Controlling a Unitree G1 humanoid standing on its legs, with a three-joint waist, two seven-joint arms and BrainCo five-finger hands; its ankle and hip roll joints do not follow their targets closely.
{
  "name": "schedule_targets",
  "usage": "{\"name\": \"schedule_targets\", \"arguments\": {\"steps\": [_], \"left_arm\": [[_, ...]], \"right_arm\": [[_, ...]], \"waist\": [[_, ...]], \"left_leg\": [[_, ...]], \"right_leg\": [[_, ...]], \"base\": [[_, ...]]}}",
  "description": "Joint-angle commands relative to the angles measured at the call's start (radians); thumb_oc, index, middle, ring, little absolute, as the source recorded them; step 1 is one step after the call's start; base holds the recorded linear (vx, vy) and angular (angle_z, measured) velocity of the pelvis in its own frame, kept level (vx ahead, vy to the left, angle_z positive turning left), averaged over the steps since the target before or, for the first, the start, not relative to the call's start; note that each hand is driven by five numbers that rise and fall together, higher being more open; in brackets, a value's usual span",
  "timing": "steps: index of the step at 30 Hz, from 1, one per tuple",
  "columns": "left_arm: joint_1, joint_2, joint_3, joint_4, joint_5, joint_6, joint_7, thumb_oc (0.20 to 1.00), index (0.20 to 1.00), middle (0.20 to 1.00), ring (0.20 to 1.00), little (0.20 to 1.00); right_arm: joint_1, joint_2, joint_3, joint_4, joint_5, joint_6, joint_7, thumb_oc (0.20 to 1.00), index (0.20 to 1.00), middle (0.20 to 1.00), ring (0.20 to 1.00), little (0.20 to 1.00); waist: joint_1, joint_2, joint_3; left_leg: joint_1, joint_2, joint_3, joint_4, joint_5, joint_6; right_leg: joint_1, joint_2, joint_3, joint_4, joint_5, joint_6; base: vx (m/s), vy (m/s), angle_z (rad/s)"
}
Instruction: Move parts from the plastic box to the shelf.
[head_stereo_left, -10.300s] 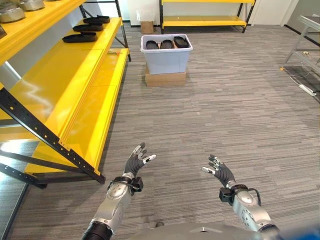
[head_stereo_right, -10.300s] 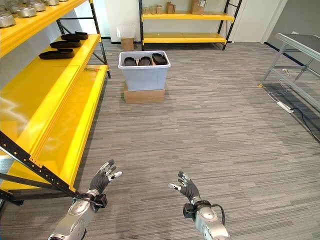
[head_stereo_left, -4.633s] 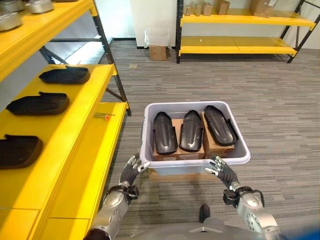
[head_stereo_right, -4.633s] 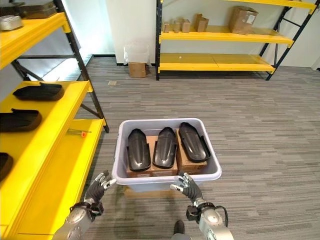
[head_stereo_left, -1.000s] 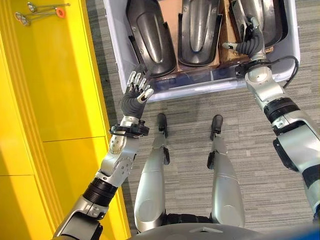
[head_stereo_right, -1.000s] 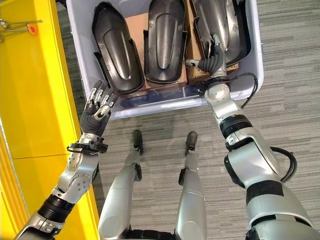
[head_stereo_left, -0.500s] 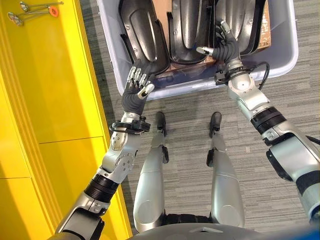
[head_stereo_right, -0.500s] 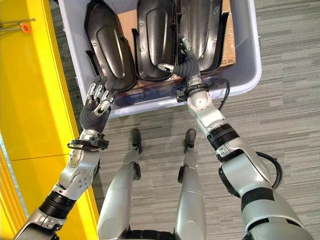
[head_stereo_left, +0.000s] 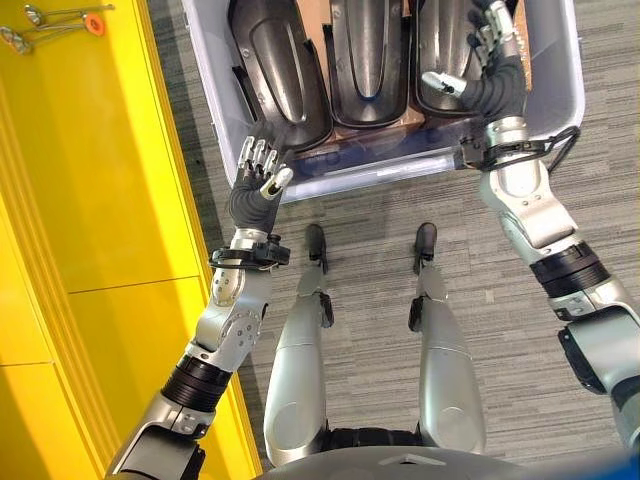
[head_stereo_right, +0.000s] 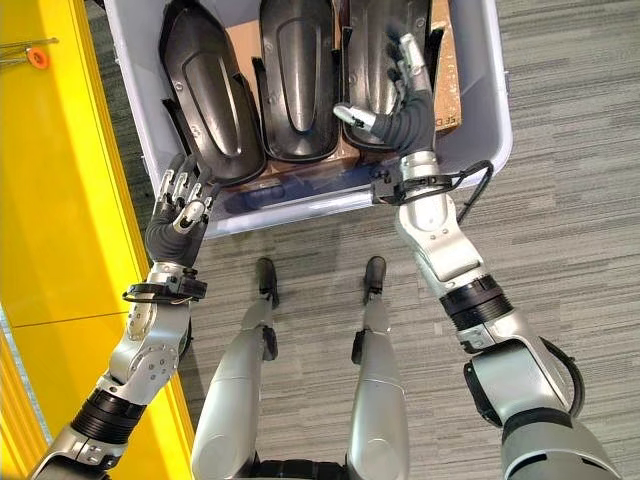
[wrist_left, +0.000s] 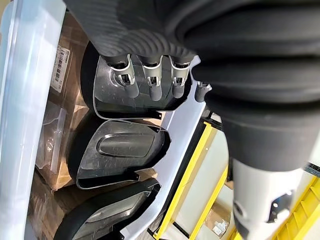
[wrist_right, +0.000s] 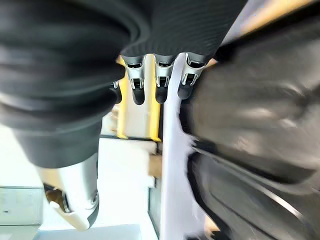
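Right eye view: plastic box holds three black parts.
Right hand: released, fingers spread above the box's rightmost part.
Left hand: released, at the box's near-left corner.

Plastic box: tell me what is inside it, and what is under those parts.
The plastic box holds three black parts side by side. Brown cardboard shows beneath and between them; how far it extends is hidden. The right hand hovers open over the rightmost part.

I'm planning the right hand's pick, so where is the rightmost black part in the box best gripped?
Probably by its long side edges near the end closest to the robot, coming from above. The rightmost black part lies flat, hollow side up, in the plastic box, packed beside its neighbour, and the open right hand is over that end.
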Motion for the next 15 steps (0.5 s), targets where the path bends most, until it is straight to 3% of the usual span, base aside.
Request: {"name": "schedule_targets", "arguments": {"steps": [1,6,15], "left_arm": [[0.059,0.025,0.016,-0.121,0.026,-0.060,0.000,1.000,1.000,1.000,1.000,1.000],[0.079,0.027,0.033,-0.134,0.034,-0.057,0.006,1.000,1.000,1.000,1.000,1.000],[0.070,0.011,0.026,-0.136,0.042,-0.067,0.022,1.000,1.000,1.000,1.000,1.000]], "right_arm": [[-0.003,-0.011,-0.069,-0.099,-0.063,-0.080,-0.038,1.000,1.000,1.000,1.000,1.000],[0.054,0.015,-0.122,-0.181,-0.148,-0.066,-0.083,1.000,1.000,1.000,1.000,1.000],[-0.044,0.016,-0.140,-0.003,-0.317,0.043,-0.227,1.000,1.000,1.000,1.000,1.000]], "waist": [[0.001,-0.027,-0.026],[-0.009,-0.032,-0.026],[-0.002,-0.020,-0.026]], "left_leg": [[0.019,-0.012,-0.035,0.031,-0.060,0.010],[0.030,-0.012,-0.033,0.029,-0.064,0.013],[0.026,-0.011,-0.034,0.026,-0.063,0.013]], "right_leg": [[-0.022,-0.047,0.034,0.193,-0.169,0.027],[-0.015,-0.044,0.041,0.192,-0.170,0.028],[-0.018,-0.040,0.045,0.194,-0.174,0.027]], "base": [[0.00,0.005,-0.04],[0.00,0.004,-0.02],[0.00,-0.001,-0.01]]}}
